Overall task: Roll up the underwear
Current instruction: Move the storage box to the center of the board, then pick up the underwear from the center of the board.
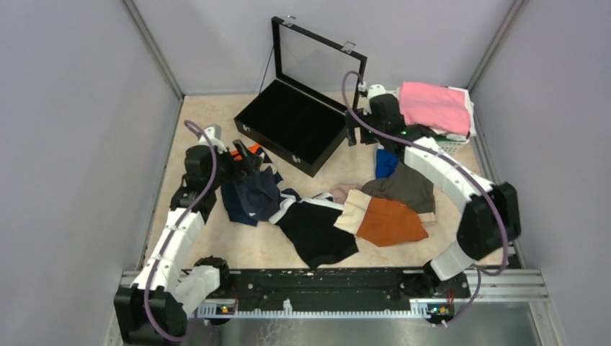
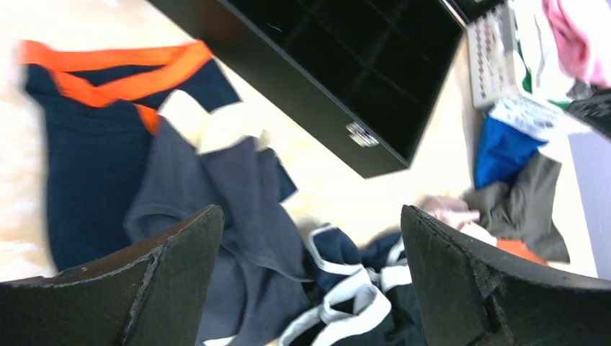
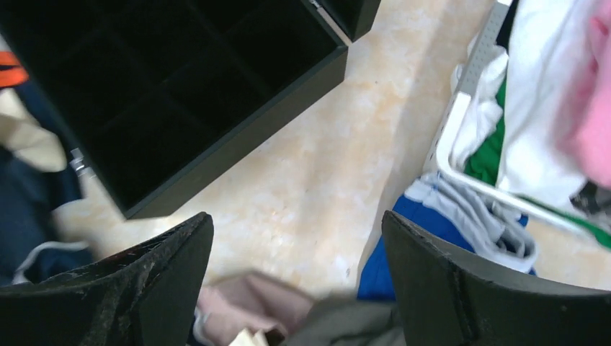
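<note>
Heap of underwear (image 1: 252,196) lies rumpled across mid-table, none flat and none rolled, so I judge the task barely started.

The left gripper (image 2: 310,216) hovers w/ jaws wide and nothing between them. It is over the navy pair w/ orange band (image 2: 86,180) and the slate-blue pair (image 2: 238,187) draped partly on it. The right gripper (image 3: 295,220) also has jaws spread wide & empty, above bare table (image 1: 346,162) between the black case (image 1: 288,126) and the white basket (image 3: 448,140). The royal blue pair (image 1: 385,162) is just beside one of its fingers. The black pair w/ white waistband (image 1: 313,227), rust-orange pair (image 1: 389,220) and grey pair (image 1: 407,186) overlap nearer the arm bases.

Step in hand, as I read it: get one pair out & lay it flat. To do it well:
- Choose a pair on top or at the heap's edge, not one pinned under others. That means slate-blue on the left side and royal blue on the right, though the grey pair covers part of the latter.
- Pinch a single layer at the waistband. Soft knit bunches, & a deep bite prob. drags neighbours along.
- Lift clear, carry to open table, and spread w/ both arms at opposite waistband corners.
- Roll tight & even, b/c a loose roll likely springs open.
- Keep off the pink cloth (image 1: 434,106) & basket, which are not part of the job.
- Mind the case edge near the right arm.
</note>
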You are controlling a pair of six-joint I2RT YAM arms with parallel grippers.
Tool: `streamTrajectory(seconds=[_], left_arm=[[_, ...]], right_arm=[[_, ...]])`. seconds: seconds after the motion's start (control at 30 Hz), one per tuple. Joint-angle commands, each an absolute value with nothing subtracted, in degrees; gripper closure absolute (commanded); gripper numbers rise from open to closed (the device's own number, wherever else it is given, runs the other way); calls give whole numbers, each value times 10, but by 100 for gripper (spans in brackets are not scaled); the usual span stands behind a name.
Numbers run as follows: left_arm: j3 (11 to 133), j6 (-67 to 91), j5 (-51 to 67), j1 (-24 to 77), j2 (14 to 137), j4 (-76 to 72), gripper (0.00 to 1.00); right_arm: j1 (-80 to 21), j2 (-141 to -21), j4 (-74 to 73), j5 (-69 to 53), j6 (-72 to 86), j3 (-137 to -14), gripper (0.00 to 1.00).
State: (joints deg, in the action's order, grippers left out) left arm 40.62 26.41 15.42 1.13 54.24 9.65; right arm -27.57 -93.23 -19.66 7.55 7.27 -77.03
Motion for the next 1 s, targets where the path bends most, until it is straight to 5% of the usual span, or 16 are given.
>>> streamTrajectory(seconds=[0.0, 0.67, 0.87, 0.97], left_arm=[[403, 267, 71, 106, 534, 94, 1], [400, 262, 60, 168, 560, 84, 1], [398, 262, 62, 167, 558, 88, 1], [393, 261, 58, 167, 554, 91, 1]], right_arm=[[-273, -822, -208, 46, 129, -699, 14], [-318, -635, -376, 37, 349, -383, 22], [-322, -658, -335, 57, 354, -359, 40], [-322, -655, -328, 65, 353, -363, 60]])
